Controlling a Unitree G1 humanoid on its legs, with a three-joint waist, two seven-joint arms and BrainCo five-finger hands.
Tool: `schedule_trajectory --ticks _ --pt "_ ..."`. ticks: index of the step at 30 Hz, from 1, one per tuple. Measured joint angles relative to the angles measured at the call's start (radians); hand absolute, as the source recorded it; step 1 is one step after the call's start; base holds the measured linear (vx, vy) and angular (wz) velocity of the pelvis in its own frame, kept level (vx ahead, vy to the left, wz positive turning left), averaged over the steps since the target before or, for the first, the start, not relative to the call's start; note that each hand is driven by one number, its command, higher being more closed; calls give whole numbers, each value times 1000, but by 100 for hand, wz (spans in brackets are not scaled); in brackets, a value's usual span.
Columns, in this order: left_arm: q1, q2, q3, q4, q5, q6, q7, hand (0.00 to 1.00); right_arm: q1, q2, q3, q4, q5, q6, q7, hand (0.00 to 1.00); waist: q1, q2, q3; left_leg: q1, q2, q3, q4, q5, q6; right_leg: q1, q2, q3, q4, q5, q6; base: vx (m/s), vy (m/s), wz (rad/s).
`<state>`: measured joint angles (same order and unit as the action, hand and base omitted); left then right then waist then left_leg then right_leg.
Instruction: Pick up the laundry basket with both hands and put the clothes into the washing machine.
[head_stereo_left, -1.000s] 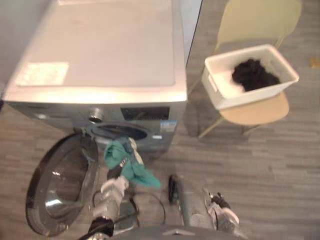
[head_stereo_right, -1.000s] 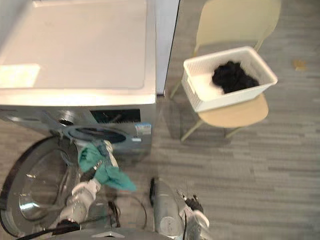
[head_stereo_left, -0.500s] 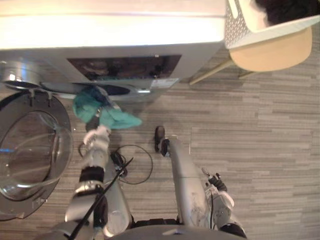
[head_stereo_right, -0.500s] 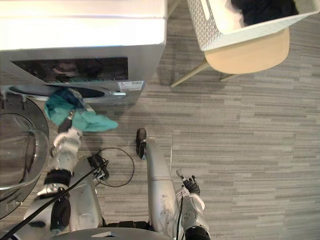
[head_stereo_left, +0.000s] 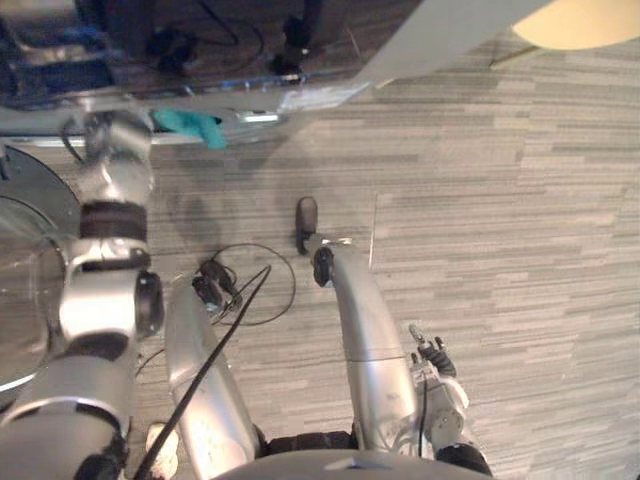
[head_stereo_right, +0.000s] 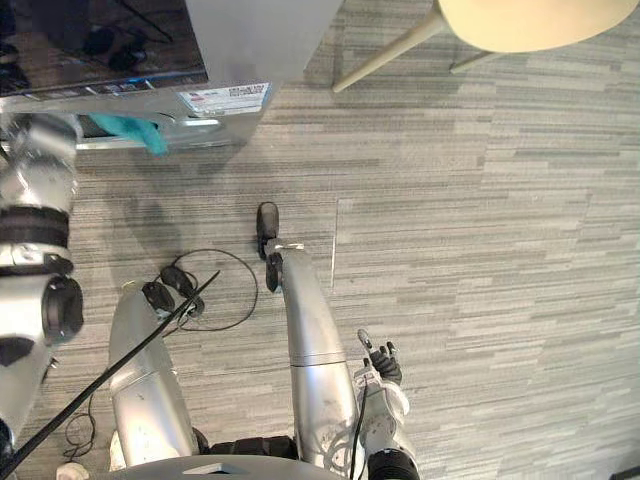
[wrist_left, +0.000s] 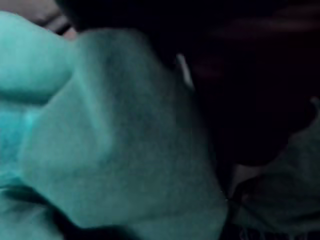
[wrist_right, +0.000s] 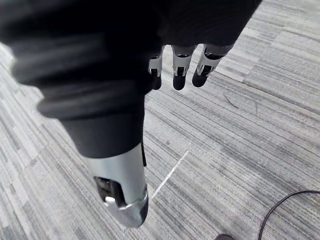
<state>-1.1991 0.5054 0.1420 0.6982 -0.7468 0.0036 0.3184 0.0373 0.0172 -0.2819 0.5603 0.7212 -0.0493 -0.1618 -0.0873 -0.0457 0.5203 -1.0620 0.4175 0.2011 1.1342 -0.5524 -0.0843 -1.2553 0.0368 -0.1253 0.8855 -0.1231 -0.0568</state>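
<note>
A teal cloth hangs over the lower rim of the washing machine's round opening, mostly inside the drum. My left arm reaches into that opening with the hand hidden inside. In the left wrist view the teal cloth lies right against the camera, with darkness beside it. My right hand hangs low by my side over the floor, its fingers straight and holding nothing.
The machine's glass door stands swung open at the left. The beige chair seat and one of its legs show at the upper right. Grey striped flooring spreads to the right.
The camera has tipped down and come closer to the machine. My left arm has carried the teal cloth from in front of the door into the drum opening. The right hand stays hanging.
</note>
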Motion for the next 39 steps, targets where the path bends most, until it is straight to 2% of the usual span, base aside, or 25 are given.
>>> schedule_trajectory --ticks 4,6,8,9,13,16,18,23,29,31,33,36,39 --pt "-180 83 -85 23 123 27 3 100 9 -1 -15 5 37 -12 6 0 -2 0 0 -31 2 12 -1 5 2 -33 2 4 -10 17 -3 -16 29 -11" --pt "-222 148 -128 19 294 34 9 100 20 0 -16 5 64 -22 7 0 -2 1 1 -47 8 18 -1 9 4 -50 6 6 -18 26 -4 -13 23 -11" --pt "-242 167 -158 20 390 68 32 100 34 -1 -16 6 72 -32 10 0 4 1 1 -58 8 21 -1 12 3 -59 7 4 -21 30 -6 -4 7 -2" --pt "-255 185 -174 20 467 87 45 0 43 0 -16 6 76 -40 10 0 4 1 1 -67 8 20 1 14 4 -65 7 2 -23 34 -6 0 0 0" --pt "-272 229 -197 59 775 143 52 0 80 3 -16 12 77 -44 25 0 4 2 1 -77 10 25 12 15 4 -75 7 8 -26 48 -5 -14 23 -4" --pt "-285 235 -203 84 889 164 32 0 80 1 -16 27 100 -40 38 0 3 2 1 -84 10 26 17 15 5 -76 8 10 -38 62 -1 -21 25 -2" --pt "-297 236 -204 92 907 166 18 0 80 1 -16 29 106 -34 50 0 2 2 1 -91 10 27 18 17 9 -77 8 11 -49 72 2 -41 44 -5" --pt "-330 242 -202 99 908 170 15 0 80 1 -17 28 107 -34 51 0 -2 2 1 -115 7 30 17 28 28 -92 6 16 -73 99 6 -35 31 -3" --pt "-322 241 -176 97 906 171 15 0 80 1 -17 27 107 -34 51 0 -4 2 1 -130 6 16 30 34 26 -97 3 9 -65 104 2 -38 10 3" --pt "-279 239 -133 77 904 171 14 0 80 2 -16 24 107 -34 51 0 -7 2 1 -130 6 15 30 37 26 -96 3 9 -64 105 1 -34 -3 3" --pt "-173 224 -53 21 872 167 14 0 80 2 -15 24 107 -32 50 0 -7 2 1 -124 6 14 30 41 23 -92 3 9 -63 106 0 -38 -8 3" --pt "-38 183 -2 -33 802 165 18 0 80 4 -15 22 106 -30 49 0 -3 2 1 -109 6 5 27 46 20 -72 3 3 -64 106 -1 -31 -11 8" --pt "180 109 4 -159 724 161 23 0 79 7 -15 5 103 -16 46 0 3 2 2 -69 -5 -1 6 58 18 -28 -4 0 -83 103 1 -70 -24 19"
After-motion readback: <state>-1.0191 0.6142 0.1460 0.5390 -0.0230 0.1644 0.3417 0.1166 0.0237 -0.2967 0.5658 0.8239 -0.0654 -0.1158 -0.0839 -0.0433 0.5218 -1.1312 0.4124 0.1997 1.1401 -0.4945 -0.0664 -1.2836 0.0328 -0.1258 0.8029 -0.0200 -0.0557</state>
